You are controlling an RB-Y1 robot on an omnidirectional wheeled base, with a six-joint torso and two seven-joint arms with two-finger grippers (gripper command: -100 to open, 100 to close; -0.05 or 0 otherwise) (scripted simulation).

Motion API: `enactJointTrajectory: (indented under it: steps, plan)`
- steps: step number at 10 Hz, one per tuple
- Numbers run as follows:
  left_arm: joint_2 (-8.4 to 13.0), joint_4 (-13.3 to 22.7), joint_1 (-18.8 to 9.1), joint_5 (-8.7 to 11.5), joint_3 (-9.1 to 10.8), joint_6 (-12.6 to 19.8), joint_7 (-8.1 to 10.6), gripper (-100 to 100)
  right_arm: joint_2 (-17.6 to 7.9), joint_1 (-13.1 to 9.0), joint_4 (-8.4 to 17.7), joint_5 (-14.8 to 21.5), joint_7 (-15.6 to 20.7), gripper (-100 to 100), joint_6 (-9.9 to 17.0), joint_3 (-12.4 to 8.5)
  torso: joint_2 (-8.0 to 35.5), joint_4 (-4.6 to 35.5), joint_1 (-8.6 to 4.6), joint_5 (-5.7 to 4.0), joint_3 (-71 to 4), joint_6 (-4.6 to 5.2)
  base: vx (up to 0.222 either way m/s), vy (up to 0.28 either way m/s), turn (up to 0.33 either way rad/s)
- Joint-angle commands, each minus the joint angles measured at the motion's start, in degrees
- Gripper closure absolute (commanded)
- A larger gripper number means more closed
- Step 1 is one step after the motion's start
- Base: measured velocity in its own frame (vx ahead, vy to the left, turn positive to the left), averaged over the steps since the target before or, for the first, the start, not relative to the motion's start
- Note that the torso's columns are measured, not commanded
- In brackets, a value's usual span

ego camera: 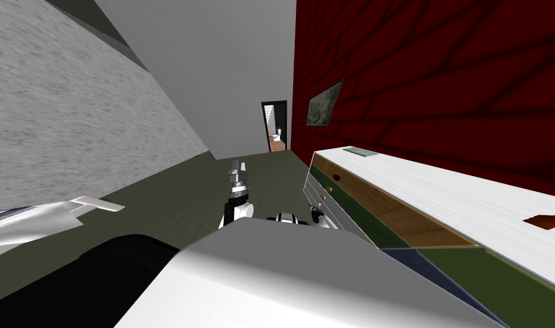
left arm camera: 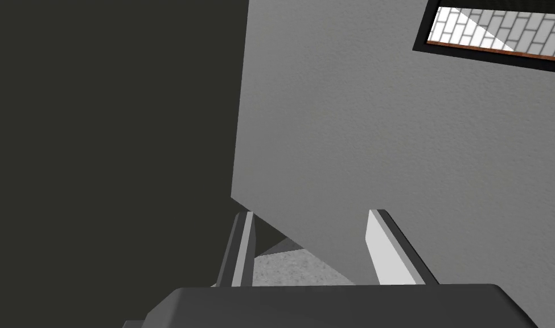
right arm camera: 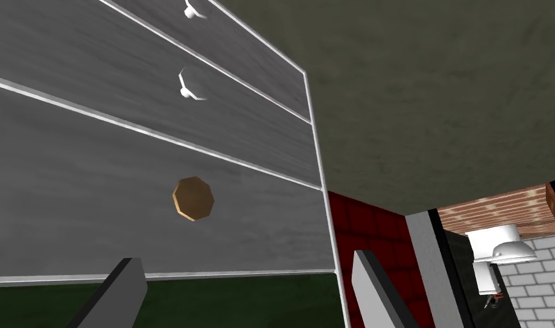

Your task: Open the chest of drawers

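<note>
The chest of drawers (ego camera: 441, 188) runs along the red wall on my right, with a white top and green, wood-coloured and blue panels below it. Its far end has grey drawer fronts (right arm camera: 88, 171) with white edges. In the right wrist view a brown octagonal knob (right arm camera: 193, 198) sits on the nearest grey front, with two white knobs (right arm camera: 190, 91) on the fronts beyond. My right gripper (right arm camera: 247, 296) is open, a short way off that front, the brown knob just beyond the gap and nearer one finger. My left gripper (ego camera: 236, 171) is open and held out over the floor, left of the chest.
A doorway (ego camera: 274, 126) at the far end of the room shows a toilet behind it. A picture (ego camera: 323, 103) hangs on the red wall. A flat teal thing (ego camera: 358, 151) and a brown thing (ego camera: 546, 220) lie on the chest's top. A white object (ego camera: 94, 204) is at my left.
</note>
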Motion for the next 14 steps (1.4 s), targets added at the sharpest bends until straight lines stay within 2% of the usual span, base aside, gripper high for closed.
enactJointTrajectory:
  steps: [1, 2, 3, 4, 5, 6, 7, 8, 9, 10, 11, 12, 13, 14]
  plan:
    - [0.0, 0.0, -0.01, 0.0, 0.0, 0.0, 0.0, 0, -0.48, -1.69, 4.53, 1.98, 0.58, -100, 3.81, 0.75, -0.01, 0.01, 0.01, 0.0, 0.01, -0.05, 0.027, 0.004, 0.095]
    - [0.0, 0.0, 0.0, 0.0, 0.0, 0.0, 0.0, 0, -0.48, -1.69, 4.53, 1.98, 0.58, -100, 3.81, 0.75, 0.03, 0.01, -0.01, 0.0, 0.02, 0.01, 0.011, -0.001, -0.02]
    - [0.0, 0.0, 0.0, 0.0, 0.0, 0.0, 0.0, 0, -0.98, -2.99, 6.02, 3.58, 1.14, -100, 6.74, 1.43, 0.06, 0.02, -0.02, -0.01, 0.04, -0.02, 0.013, 0.001, 0.22]
    - [0.0, 0.0, -0.01, 0.0, 0.0, 0.0, 0.0, 0, -0.98, -2.99, 7.9, 3.58, 1.14, -100, 6.74, 1.43, 0.02, 0.02, 0.01, -0.01, 0.03, -0.07, 0.021, 0.001, 0.108]
    - [0.0, 0.0, 0.0, 0.0, 0.0, 0.0, 0.0, 0, -1.55, -4.29, 10.78, 5.11, 1.67, -100, 8.45, 2.07, 0.0, 0.0, 0.01, 0.0, 0.0, 0.0, 0.029, 0.008, 0.157]
    - [0.0, 0.0, 0.0, 0.0, 0.0, 0.0, 0.0, 0, -1.55, -4.29, 11.22, 5.11, 1.67, -100, 9.56, 2.07, -0.03, 0.0, 0.03, 0.01, -0.02, -0.04, 0.026, 0.004, 0.095]
    - [0.0, 0.0, 0.0, 0.0, 0.0, 0.0, 0.0, 0, -2.16, -5.58, 12.69, 6.56, 2.19, -100, 11.96, 2.68, -0.01, 0.0, 0.01, 0.0, -0.01, -0.01, 0.025, 0.004, 0.168]
    - [0.0, 0.0, 0.0, 0.0, 0.0, 0.0, 0.0, 0, -2.16, -5.58, 14.49, 6.56, 2.19, -100, 12.28, 2.68, -0.01, 0.01, 0.01, 0.0, 0.0, -0.05, 0.023, -0.001, 0.119]
    - [0.0, 0.0, 0.0, 0.0, 0.0, 0.0, 0.0, 0, -2.82, -6.86, 17.21, 7.93, 2.68, -100, 14.42, 3.25, 0.03, 0.0, 0.0, -0.01, 0.02, -0.01, 0.025, -0.001, 0.176]
    - [0.0, 0.0, 0.0, 0.0, 0.0, 0.0, 0.0, 0, -2.82, -6.86, 17.68, 7.93, 2.68, -100, 14.87, 3.25, 0.01, 0.02, -0.01, 0.0, 0.02, -0.04, 0.024, -0.001, 0.105]
    - [0.0, 0.0, 0.0, 0.0, 0.0, 0.0, 0.0, 0, -3.51, -8.12, 19.65, 9.22, 3.15, -100, 17.28, 3.79, 0.03, 0.01, 0.0, 0.0, 0.02, 0.0, 0.021, 0.002, 0.185]
    - [0.0, 0.0, 0.0, 0.0, 0.0, 0.0, 0.0, 0, -3.51, -8.12, 20.38, 9.22, 3.15, -100, 17.34, 3.79, 0.01, 0.02, 0.03, 0.0, 0.02, -0.05, 0.018, -0.001, 0.085]
    - [0.0, 0.0, 0.0, 0.0, 0.0, 0.0, 0.0, 0, -4.22, -9.35, 22.07, 10.42, 3.59, -100, 19.68, 4.28, 0.02, 0.0, 0.0, 0.0, 0.02, 0.0, 0.016, -0.001, 0.147]
    - [0.0, 0.0, 0.0, 0.0, 0.0, 0.0, 0.0, 0, -4.22, -9.35, 23.76, 10.42, 3.59, -100, 19.68, 4.28, 0.0, 0.02, 0.01, 0.0, 0.01, -0.05, 0.018, -0.003, 0.1]
